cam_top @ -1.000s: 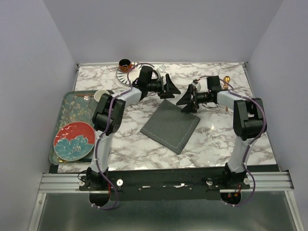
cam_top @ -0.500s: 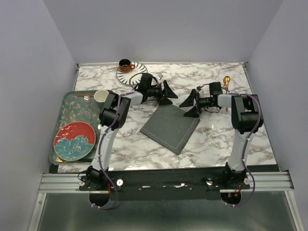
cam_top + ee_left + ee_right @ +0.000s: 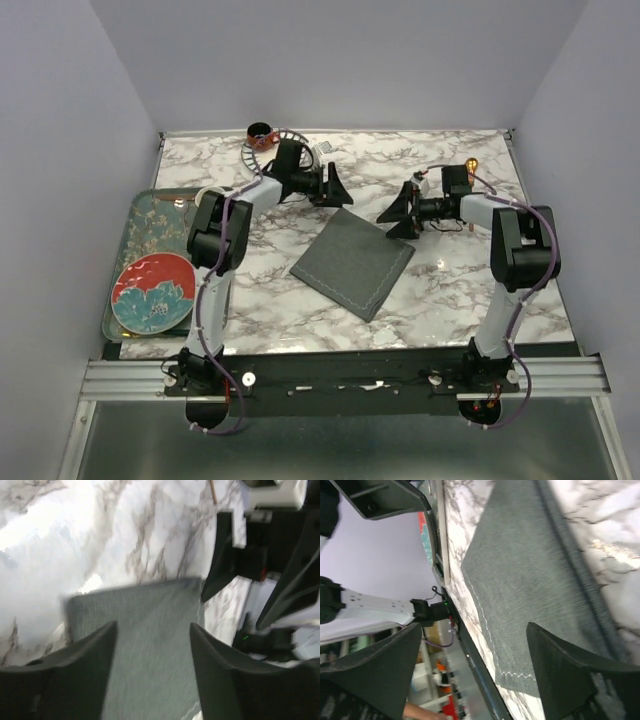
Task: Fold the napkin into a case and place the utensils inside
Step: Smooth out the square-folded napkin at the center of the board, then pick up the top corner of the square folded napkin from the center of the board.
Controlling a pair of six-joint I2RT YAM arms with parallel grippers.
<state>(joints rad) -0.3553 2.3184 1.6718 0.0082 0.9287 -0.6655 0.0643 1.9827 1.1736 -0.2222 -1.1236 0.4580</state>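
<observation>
I saw the dark grey square cloth napkin [image 3: 353,262] lying flat and folded in the middle of the white marble-patterned bench [image 3: 440,290], turned so that one corner pointed at the far edge. The left gripper [image 3: 338,190] sat just beyond that far corner and the right gripper [image 3: 397,215] just to its right, both spread wide and gripping nothing. I could not tell whether either touched the cloth. One slim gold-copper metal utensil [image 3: 471,166] lay near the bench's far right corner.
</observation>
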